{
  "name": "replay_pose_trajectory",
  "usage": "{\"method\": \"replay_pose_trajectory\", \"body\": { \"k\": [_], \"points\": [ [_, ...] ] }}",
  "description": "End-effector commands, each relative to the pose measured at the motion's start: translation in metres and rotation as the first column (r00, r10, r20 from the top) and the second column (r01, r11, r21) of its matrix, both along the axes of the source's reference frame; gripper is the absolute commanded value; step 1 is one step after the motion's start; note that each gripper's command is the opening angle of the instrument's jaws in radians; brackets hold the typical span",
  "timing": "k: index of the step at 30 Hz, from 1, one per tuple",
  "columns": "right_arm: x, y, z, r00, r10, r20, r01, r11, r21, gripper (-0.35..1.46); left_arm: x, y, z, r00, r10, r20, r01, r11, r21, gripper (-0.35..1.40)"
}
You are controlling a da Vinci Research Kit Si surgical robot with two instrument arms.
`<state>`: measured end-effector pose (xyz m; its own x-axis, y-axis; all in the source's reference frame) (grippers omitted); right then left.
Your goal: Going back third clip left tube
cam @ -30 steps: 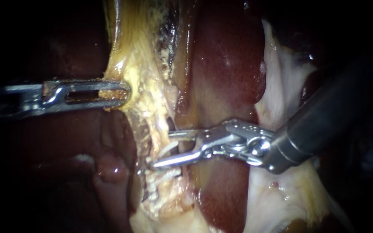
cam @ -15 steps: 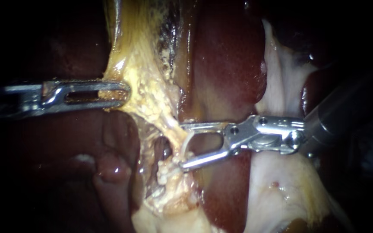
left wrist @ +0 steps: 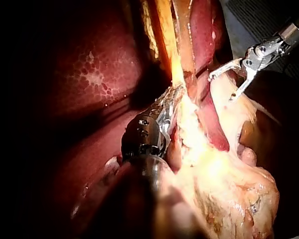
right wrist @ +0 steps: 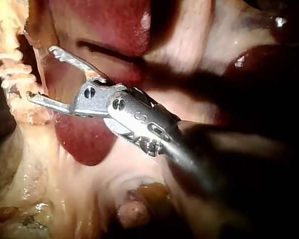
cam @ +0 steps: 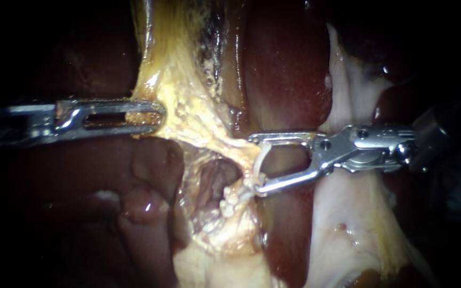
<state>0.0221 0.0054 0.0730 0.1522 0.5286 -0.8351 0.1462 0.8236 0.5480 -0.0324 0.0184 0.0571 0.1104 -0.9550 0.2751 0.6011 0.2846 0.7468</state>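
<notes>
My left instrument (cam: 156,118) comes in level from the left, its slotted jaws shut on the edge of the yellow fatty tissue (cam: 182,90). My right instrument (cam: 255,164) stands with its jaws wide open at the right end of a stretched yellow band (cam: 220,144). A thin pale strand (cam: 259,157) curves across the gap at the tips, and the lower tip touches beaded tissue (cam: 230,197). I cannot make out a clip or a separate tube. In the right wrist view the open jaws (right wrist: 40,72) lie just off the beaded tissue (right wrist: 12,74). In the left wrist view the left jaws (left wrist: 164,107) are buried in yellow tissue.
Dark red liver (cam: 284,80) lies behind and under the right jaws. Pale whitish tissue (cam: 348,213) spreads below the right instrument's shaft. A rounded red lobe (cam: 140,208) sits low on the left. A hollow (cam: 212,178) opens beneath the stretched band.
My right instrument has drawn back to the right with its jaws open. The yellow band and pale strand have stretched rightward with the tips. The left instrument holds still.
</notes>
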Motion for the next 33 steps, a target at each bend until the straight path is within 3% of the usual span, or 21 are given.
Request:
{"method": "replay_pose_trajectory", "body": {
  "k": [1, 13, 25, 33],
  "points": [
    [0.0003, -0.0003, 0.0002, 1.0000, -0.001, 0.000, 0.001, 1.000, 0.000, 0.60, 0.0000, 0.0000, 0.0001, 1.0000, 0.000, 0.000, 0.000, 1.000, 0.000, -0.35],
    [0.0009, -0.0009, -0.0005, 1.0000, 0.004, -0.008, -0.004, 1.000, 0.002, 0.60, 0.0000, -0.0001, 0.0000, 1.0000, 0.000, 0.000, 0.000, 1.000, 0.000, -0.35],
    [-0.0004, 0.0003, -0.0038, 0.9995, -0.013, -0.030, 0.010, 0.996, -0.087, 0.60, -0.0001, -0.0001, 0.0000, 1.0000, -0.001, -0.001, 0.001, 1.000, -0.001, -0.35],
    [-0.0010, 0.0007, -0.0044, 0.9992, -0.016, -0.036, 0.012, 0.994, -0.111, 0.60, -0.0009, -0.0008, 0.0007, 1.0000, 0.005, 0.005, -0.005, 1.000, -0.001, -0.35]
  ]
}}
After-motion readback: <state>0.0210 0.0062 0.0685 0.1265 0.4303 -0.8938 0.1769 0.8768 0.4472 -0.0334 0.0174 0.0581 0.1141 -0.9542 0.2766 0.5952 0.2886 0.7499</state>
